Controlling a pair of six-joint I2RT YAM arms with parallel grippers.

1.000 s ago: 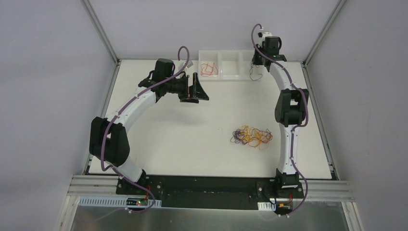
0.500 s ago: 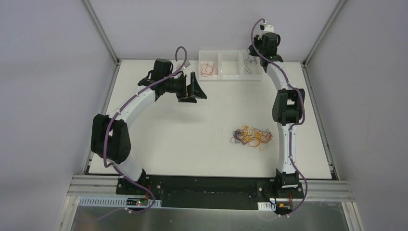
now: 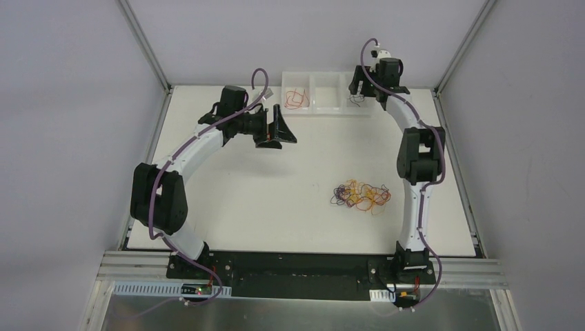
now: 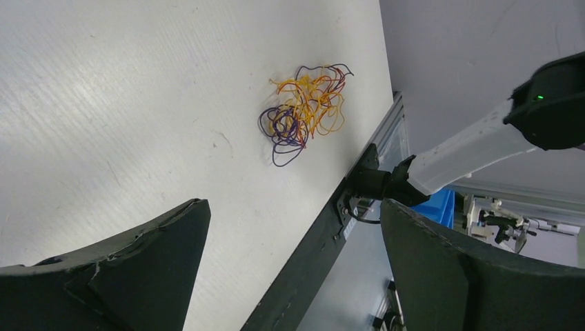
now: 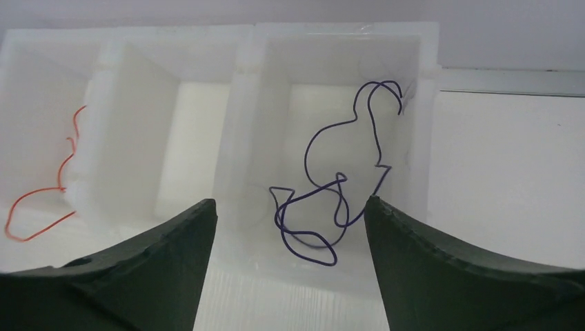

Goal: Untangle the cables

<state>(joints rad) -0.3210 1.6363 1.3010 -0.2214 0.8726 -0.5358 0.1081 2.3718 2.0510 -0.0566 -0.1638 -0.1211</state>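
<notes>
The tangle of thin, limp, featherweight wires was found on the tabletop, well ahead of the left claw, which was spread wide and empty. A protruding outer loop was judged the best hold. 1 purple wire was seen just below the right claw, likewise wide.

The right gripper has shifted only slightly, staying at the white tray's right compartment. The purple cable hung from this gripper a second ago. It now lies loose on the floor of that compartment, and the jaws stand wide apart above it. The right arm's elbow has swung slightly inward and back out. The left gripper has shifted slightly to the left and toward the far edge.
</notes>
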